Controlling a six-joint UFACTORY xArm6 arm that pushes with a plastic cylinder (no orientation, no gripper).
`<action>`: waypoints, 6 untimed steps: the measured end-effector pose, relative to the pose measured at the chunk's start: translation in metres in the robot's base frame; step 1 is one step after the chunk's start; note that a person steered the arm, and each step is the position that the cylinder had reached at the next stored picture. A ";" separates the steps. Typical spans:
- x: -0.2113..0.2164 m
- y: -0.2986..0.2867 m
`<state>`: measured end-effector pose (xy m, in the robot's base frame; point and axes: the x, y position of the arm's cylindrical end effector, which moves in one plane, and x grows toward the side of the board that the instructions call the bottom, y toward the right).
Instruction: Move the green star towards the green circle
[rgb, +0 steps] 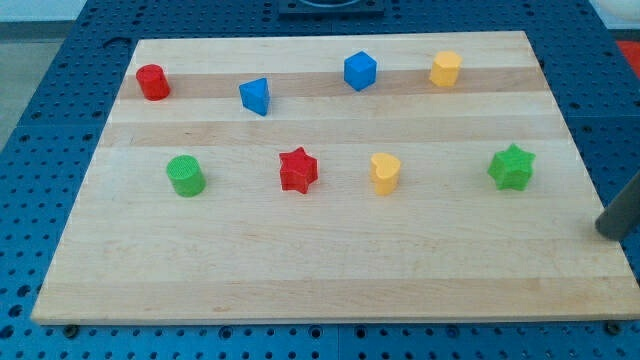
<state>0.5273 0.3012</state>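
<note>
The green star (512, 167) lies on the wooden board (320, 270) at the view's right. The green circle (186, 175) lies at the view's left, at about the same height. Between them on the same row are a red star (298, 170) and a yellow block (385, 172). My dark rod comes in from the view's right edge, and my tip (606, 231) is at the board's right edge, to the right of and below the green star, apart from it.
Along the view's top row lie a red circle (153, 82), a blue triangle-like block (256, 96), a blue cube (360, 71) and a yellow block (446, 69). Blue perforated table surface surrounds the board.
</note>
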 end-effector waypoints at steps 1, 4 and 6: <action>-0.035 0.009; -0.078 -0.097; -0.035 -0.183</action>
<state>0.4921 0.1182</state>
